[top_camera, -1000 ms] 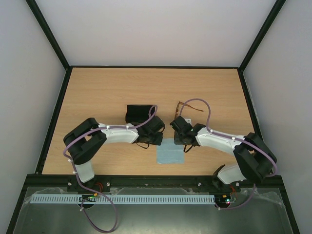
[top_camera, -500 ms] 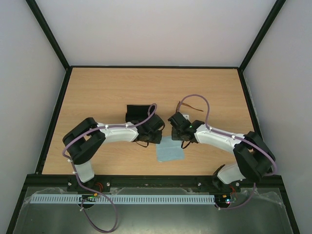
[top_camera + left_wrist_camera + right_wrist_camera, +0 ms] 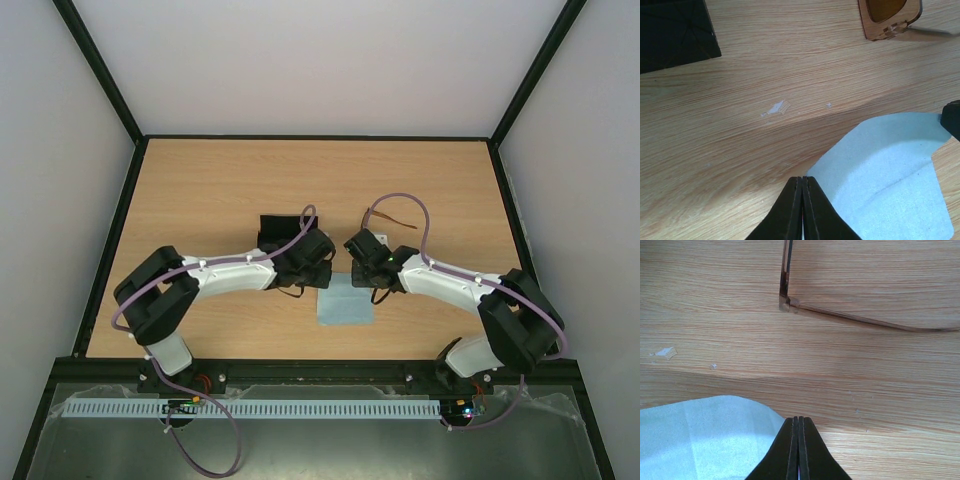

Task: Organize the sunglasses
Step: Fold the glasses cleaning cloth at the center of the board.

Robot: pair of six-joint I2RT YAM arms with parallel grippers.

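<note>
The right gripper (image 3: 798,419) sits at the near edge, its black fingers closed on a corner of a light blue cloth. The cloth (image 3: 700,437) stretches to their left, its corner held between them. Farther off, the sunglasses (image 3: 785,302) rest on the wooden table (image 3: 865,390), one slim temple arm running right.

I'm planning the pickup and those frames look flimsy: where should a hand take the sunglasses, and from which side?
Take the sunglasses by the front frame beside the hinge corner, coming from above and closing across the thin front. They rest on the table with the temple arm unfolded; it is slim and curved, probably a poorer hold.
</note>
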